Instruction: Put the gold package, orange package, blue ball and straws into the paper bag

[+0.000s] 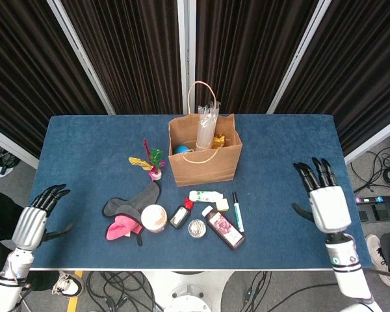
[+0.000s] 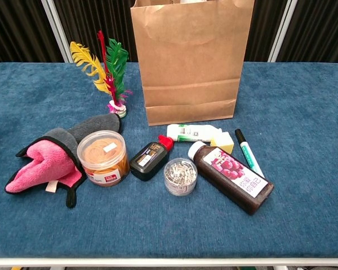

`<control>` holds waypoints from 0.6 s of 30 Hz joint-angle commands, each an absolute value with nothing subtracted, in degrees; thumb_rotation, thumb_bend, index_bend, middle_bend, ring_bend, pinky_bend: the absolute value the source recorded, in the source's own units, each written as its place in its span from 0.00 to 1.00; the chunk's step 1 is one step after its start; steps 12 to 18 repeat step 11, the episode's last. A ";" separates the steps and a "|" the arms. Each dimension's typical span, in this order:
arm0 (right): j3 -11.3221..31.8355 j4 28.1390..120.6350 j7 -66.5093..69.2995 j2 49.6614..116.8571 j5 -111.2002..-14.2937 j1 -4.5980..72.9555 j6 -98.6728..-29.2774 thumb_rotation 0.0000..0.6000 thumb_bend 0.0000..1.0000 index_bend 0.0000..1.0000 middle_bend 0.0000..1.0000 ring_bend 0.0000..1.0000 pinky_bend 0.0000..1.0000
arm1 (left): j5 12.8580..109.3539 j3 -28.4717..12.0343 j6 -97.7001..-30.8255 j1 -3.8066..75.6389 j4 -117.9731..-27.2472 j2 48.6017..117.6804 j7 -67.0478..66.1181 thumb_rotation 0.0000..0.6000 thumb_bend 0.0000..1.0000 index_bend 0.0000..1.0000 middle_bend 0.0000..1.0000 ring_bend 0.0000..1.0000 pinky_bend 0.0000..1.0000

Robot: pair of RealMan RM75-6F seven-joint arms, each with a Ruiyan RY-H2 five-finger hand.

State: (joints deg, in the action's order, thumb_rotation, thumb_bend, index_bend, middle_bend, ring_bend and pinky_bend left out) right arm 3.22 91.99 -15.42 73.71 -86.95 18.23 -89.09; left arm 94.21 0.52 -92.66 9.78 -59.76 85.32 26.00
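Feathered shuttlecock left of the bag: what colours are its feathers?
Yellow, red and green feathers on the shuttlecock, clearest in the chest view.

Lab: black curtains [image 1: 123,52], floor cables [image 1: 383,172], blue table [image 1: 84,143].

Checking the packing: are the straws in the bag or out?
In. The straws stand upright inside the paper bag, tops poking above its rim.
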 commanded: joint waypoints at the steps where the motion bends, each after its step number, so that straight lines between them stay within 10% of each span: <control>1: -1.90 83.15 -17.67 76.69 -86.42 11.21 -92.84 1.00 0.00 0.10 0.13 0.00 0.00 | 94.36 1.22 -92.51 9.24 -59.65 85.12 24.97 1.00 0.24 0.24 0.23 0.15 0.24; 18: -1.33 72.17 -12.98 80.59 -83.75 7.99 -90.20 1.00 0.00 0.05 0.10 0.00 0.00 | 93.88 2.20 -91.82 7.93 -60.04 84.72 23.97 1.00 0.24 0.24 0.23 0.15 0.24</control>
